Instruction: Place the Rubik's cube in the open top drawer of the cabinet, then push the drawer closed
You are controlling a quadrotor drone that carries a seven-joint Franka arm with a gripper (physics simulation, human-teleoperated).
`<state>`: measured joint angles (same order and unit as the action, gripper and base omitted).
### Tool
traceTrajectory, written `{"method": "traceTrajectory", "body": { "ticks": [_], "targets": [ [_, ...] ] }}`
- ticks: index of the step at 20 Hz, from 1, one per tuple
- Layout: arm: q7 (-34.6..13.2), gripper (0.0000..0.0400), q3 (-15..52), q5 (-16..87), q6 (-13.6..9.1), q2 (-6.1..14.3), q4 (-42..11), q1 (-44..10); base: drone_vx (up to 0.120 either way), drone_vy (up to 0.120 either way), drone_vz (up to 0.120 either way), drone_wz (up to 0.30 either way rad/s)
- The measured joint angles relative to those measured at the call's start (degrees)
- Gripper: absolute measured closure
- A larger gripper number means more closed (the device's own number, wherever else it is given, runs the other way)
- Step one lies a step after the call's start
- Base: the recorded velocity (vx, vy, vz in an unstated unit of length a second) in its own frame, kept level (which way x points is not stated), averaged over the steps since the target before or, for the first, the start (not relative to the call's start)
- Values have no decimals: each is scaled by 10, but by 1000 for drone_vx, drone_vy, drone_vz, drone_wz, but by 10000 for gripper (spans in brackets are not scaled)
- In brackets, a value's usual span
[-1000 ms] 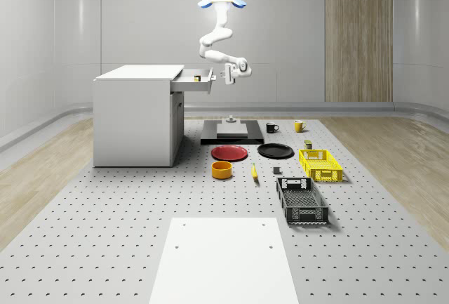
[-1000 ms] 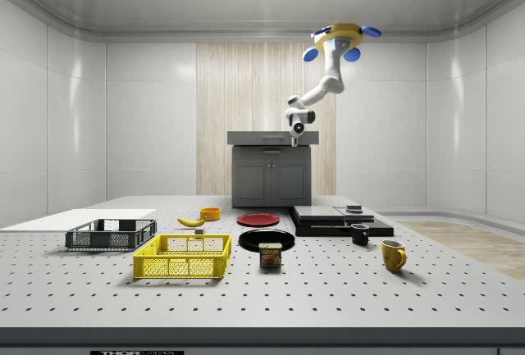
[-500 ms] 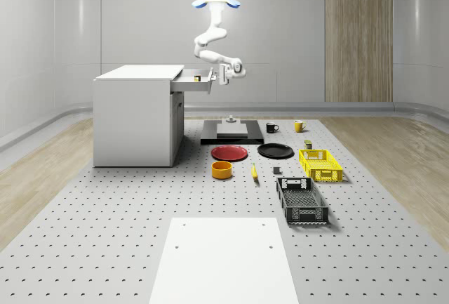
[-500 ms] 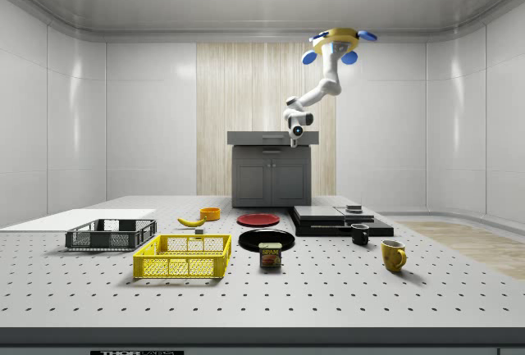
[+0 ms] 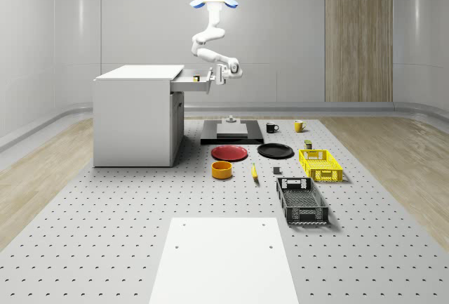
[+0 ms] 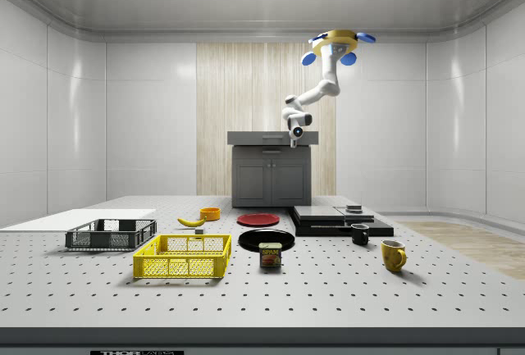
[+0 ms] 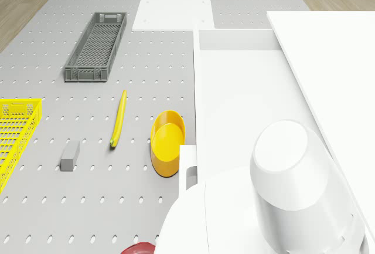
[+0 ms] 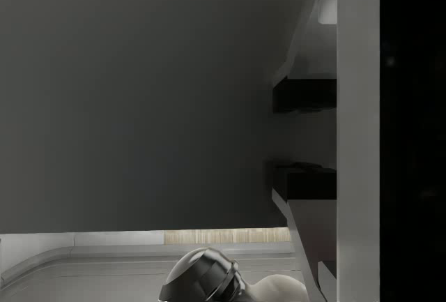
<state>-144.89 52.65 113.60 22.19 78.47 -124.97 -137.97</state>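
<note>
The white cabinet (image 5: 137, 114) has its top drawer (image 5: 198, 81) pulled out toward the whole-scene view's right. A small yellow-and-dark Rubik's cube (image 5: 197, 77) lies inside it. The drone (image 5: 212, 1) hovers high, just right of the drawer, with the arm bent down and leftward. My gripper (image 5: 215, 76) sits right at the drawer's front panel. In the wrist view the dark panel (image 8: 139, 100) is very close, and the gripper (image 8: 293, 137) has its black fingertips (image 8: 303, 96) apart with nothing between them. From the side, the gripper (image 6: 294, 134) hangs before the cabinet (image 6: 271, 170).
On the floor right of the cabinet lie a black platform (image 5: 232, 135), red plate (image 5: 230, 152), black plate (image 5: 275, 151), orange bowl (image 5: 222, 169), banana (image 5: 254, 172), yellow basket (image 5: 320, 164) and grey basket (image 5: 302, 200). A white board (image 5: 223, 258) lies in front.
The drone and arm have moved toward the cabinet, bringing the gripper from a short gap up to the drawer front. The drawer has been pushed in very slightly.
</note>
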Motion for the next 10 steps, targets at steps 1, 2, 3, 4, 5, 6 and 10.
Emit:
{"method": "traceTrajectory", "body": {
  "ticks": [1,2,3,4,5,6,10],
  "targets": [
    [5,296,-4,2,6,7,-4,3,0,0,0,0],
    [10,296,-8,3,12,15,-7,7,0,0,0,0],
    [15,295,-12,5,17,22,-12,10,0,0,0,0],
    [19,295,-16,8,23,29,-16,14,0,0,0,0],
    [-12,295,-25,-1,29,33,-23,17,0,0,0,0],
    [-17,295,-31,-9,39,44,-28,16,0,0,0,0],
    [-29,295,-54,-17,69,77,-47,24,0,0,0,0]
  ]
}}
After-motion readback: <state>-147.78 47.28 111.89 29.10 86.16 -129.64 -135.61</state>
